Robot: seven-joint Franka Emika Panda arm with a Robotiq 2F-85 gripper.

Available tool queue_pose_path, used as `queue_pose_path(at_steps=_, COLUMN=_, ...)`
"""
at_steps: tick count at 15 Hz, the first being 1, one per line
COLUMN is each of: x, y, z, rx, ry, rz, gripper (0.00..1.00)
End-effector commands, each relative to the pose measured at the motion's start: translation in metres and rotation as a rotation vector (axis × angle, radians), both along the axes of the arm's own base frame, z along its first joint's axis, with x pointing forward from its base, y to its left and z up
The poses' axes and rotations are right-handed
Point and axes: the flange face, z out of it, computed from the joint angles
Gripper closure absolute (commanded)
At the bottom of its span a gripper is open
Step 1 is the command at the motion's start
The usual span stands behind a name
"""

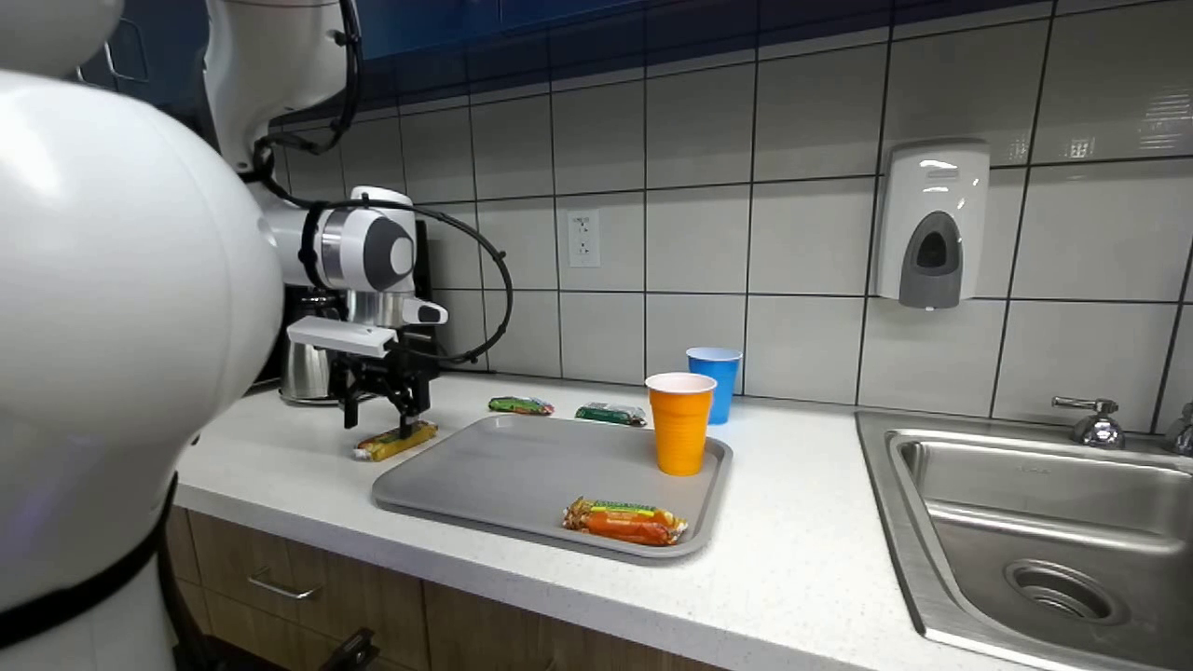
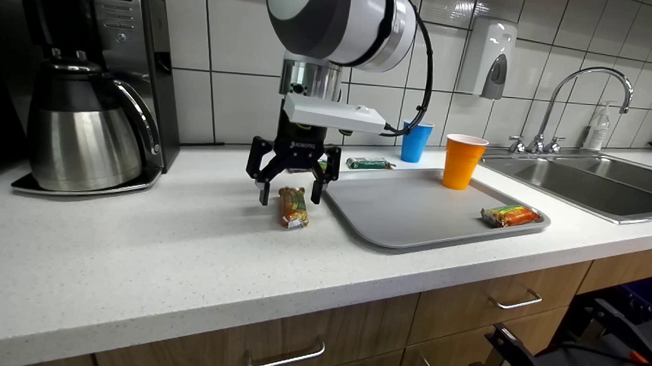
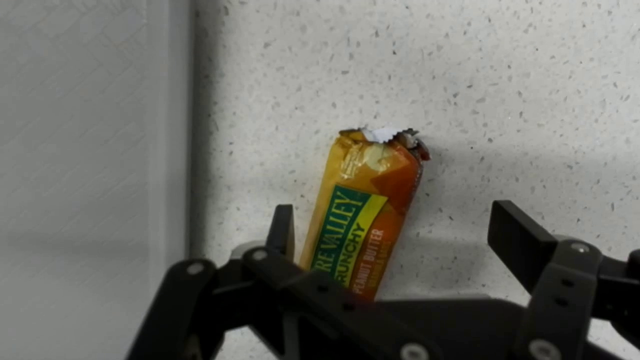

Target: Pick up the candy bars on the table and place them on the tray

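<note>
The yellow-orange bar [image 3: 360,215] lies flat on the white counter [image 2: 163,253], beside the grey tray [image 1: 531,466]; in the wrist view, a strip of counter separates the two. The tool [image 2: 289,197] points downward at this bar, and its two fingers [image 3: 522,245] are spread wide apart. In the wrist view the bar lies slanted between them, closer to the finger on the tray side, and its lower end is hidden by the tool. Whether the fingers touch the counter, I cannot tell.

A light green bar [image 1: 520,405] and a dark green bar [image 1: 610,414] lie on the counter behind the tray, toward the tiled wall [image 1: 699,247]. On the tray, an orange-red packet [image 1: 624,522] rests near one corner, and an orange cup [image 1: 682,424] stands upright. A blue cup [image 2: 416,143] stands upright on the counter, near the dark green bar. The coffee maker [image 2: 131,42] with its metal pot [image 2: 85,148] is well apart from the tray, and the steel sink [image 1: 906,522] is set into the counter at the opposite side.
</note>
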Motion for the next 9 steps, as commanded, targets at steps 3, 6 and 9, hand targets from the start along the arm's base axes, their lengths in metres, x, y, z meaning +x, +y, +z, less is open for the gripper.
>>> queue_pose_path(at_steps=3, x=0.0025, y=0.0033, z=-0.0046, rx=-0.018, ry=-0.022, rz=-0.014, gripper=0.0)
queue_pose_path(at_steps=6, x=0.0047, y=0.0036, z=-0.0085, rx=-0.032, ry=-0.035, rz=-0.038, gripper=0.0)
queue_pose_path(at_steps=9, x=0.0078, y=0.0056, z=-0.0103, rx=-0.038, ry=-0.065, rz=-0.085, gripper=0.0)
